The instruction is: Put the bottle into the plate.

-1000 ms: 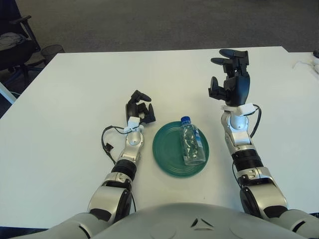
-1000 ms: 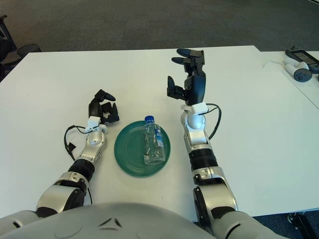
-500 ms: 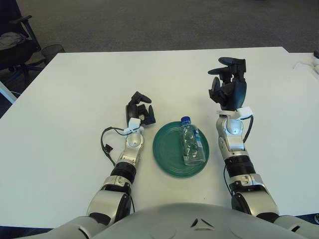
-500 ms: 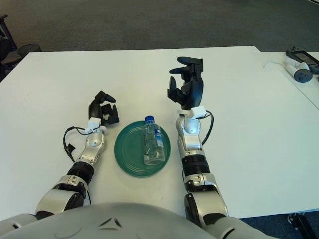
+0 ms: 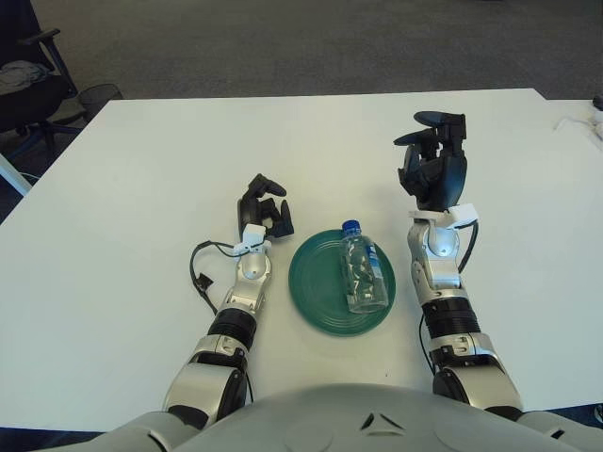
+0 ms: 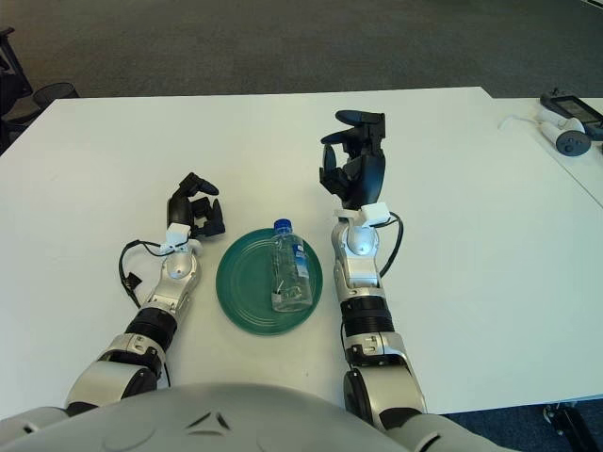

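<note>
Left eye view gives me the bottle lying on its side in the green plate, blue cap toward the far rim. Its label looks blue, but I can't read any writing on it. My right hand is raised beside the plate, fingers curled, holding nothing. My left hand shows left of the plate, curled and empty too.

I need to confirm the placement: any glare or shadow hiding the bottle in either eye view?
Left eye view: even lighting, the bottle lies sharp on the green plate, faint highlights only. Right eye view: equally clear; the raised right hand casts no shadow over it.
</note>
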